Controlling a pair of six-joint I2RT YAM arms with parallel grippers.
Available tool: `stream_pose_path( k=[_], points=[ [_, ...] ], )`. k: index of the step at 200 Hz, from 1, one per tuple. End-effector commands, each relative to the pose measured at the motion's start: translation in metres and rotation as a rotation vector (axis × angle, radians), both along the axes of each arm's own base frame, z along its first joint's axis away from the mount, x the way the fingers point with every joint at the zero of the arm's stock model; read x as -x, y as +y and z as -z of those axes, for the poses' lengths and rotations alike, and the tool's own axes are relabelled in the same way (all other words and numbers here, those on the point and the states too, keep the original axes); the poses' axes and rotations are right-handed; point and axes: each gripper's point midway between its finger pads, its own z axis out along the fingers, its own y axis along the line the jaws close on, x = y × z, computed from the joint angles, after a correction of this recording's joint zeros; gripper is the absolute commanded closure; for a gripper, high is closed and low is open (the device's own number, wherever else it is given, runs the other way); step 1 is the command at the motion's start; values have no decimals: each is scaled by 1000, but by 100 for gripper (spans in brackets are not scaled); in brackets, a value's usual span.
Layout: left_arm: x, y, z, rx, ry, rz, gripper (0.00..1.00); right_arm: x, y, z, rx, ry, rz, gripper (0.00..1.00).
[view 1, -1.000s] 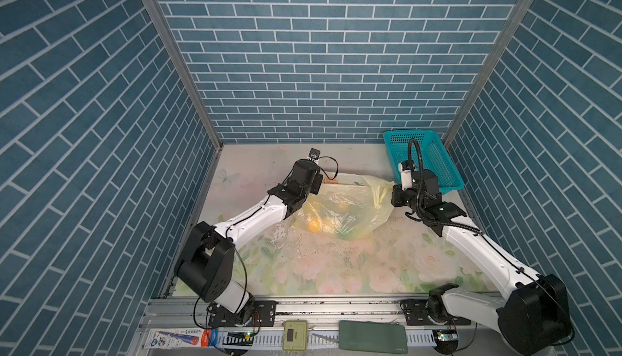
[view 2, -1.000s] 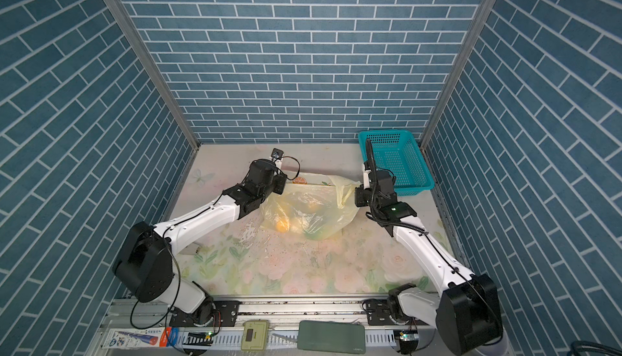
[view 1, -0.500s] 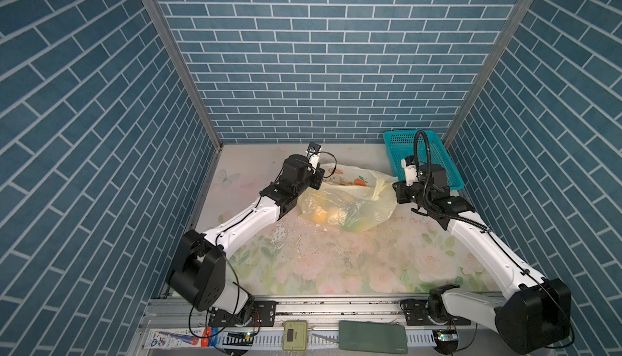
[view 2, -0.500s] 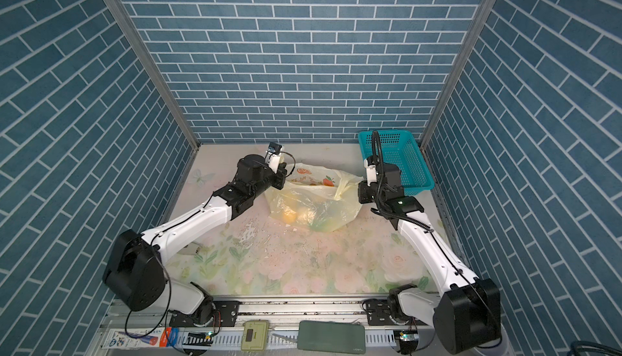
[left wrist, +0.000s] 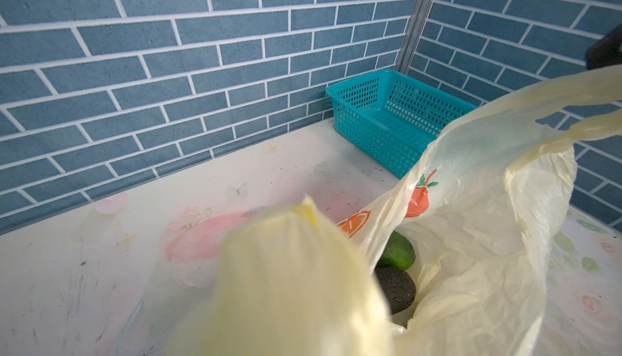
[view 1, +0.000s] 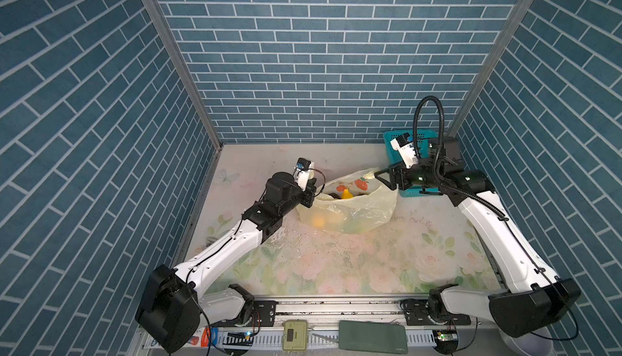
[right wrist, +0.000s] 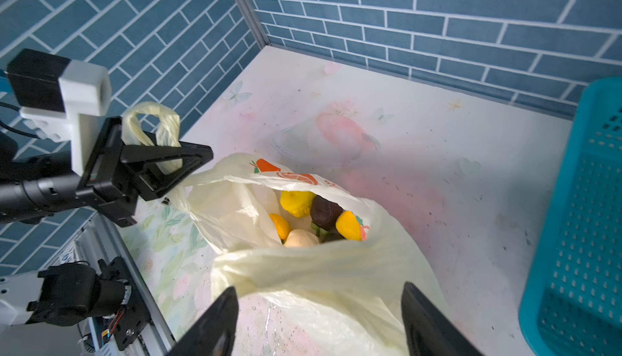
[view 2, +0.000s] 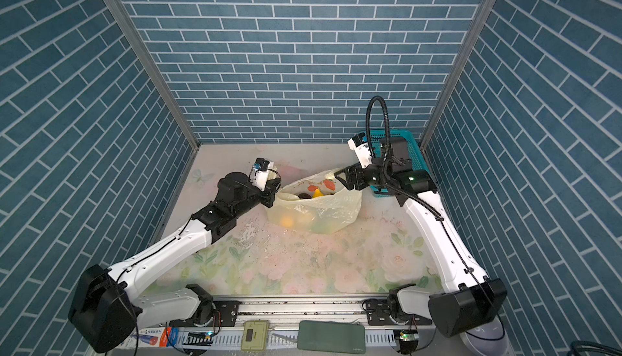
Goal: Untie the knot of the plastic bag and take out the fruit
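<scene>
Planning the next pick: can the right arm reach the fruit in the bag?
Probably yes: the bag gapes, the left end effector holds one handle up, and the open right end effector is at its rim; the fruit lies uncovered.

The left arm [view 1: 229, 250] and right arm [view 1: 491, 228] wear white shells between black joints, with thin black cables, and a ribbed black hose [view 1: 428, 97] arches over the right.

This is a small robot test booth in a lab: blue brick wallpaper [view 1: 303, 51] on three sides, a flowery table cover [view 1: 353, 270], and two robot arms [view 1: 229, 246] bolted to a metal rail [view 1: 336, 308].
</scene>
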Motion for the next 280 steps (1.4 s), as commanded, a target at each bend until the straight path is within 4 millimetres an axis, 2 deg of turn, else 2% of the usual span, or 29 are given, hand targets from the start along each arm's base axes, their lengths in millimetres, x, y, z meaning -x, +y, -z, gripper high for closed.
stream_pose_path(
  k=[1,36,52,75,100,127,148,187,217,219,231,242,251,252,256,260,265,280],
  points=[
    [8,-1,-3,30,-5,19,100,-9,22,-5,15,-29,-95,24],
    [15,5,-3,33,-9,10,100,-36,51,-18,39,-94,-150,22],
    [18,6,-2,37,-11,11,100,-41,63,-14,82,-107,-196,19],
    [19,9,-3,46,-16,4,100,-31,85,19,172,-57,-341,17],
    [21,12,-2,59,-18,-12,100,-12,97,59,295,-20,-465,16],
    [23,14,-1,68,-21,-22,100,3,105,78,357,-30,-528,14],
    [24,13,0,72,-22,-22,100,4,108,91,413,-55,-526,14],
    [27,9,-1,85,-25,-16,100,-18,118,121,571,-133,-464,15],
    [29,10,-6,96,-34,-22,100,-38,126,136,649,-210,-406,18],
    [30,11,2,87,-20,-24,100,-39,126,137,650,-212,-404,18],
    [32,13,5,85,-14,-28,100,-46,126,139,656,-230,-371,24],
    [33,14,6,82,-12,-31,100,-49,127,140,654,-235,-356,33],
    [34,15,7,82,-10,-36,100,-50,126,141,655,-231,-347,50],
    [34,16,7,81,-9,-38,100,-50,126,141,654,-230,-345,59],
    [34,16,8,80,-8,-40,100,-49,126,142,653,-226,-342,74],
    [35,17,8,79,-8,-42,98,-50,125,141,651,-224,-336,88],
    [35,18,9,76,-5,-45,95,-50,124,140,650,-224,-326,100],
    [37,21,11,71,-1,-52,79,-52,119,130,639,-236,-278,100]
  ],
)
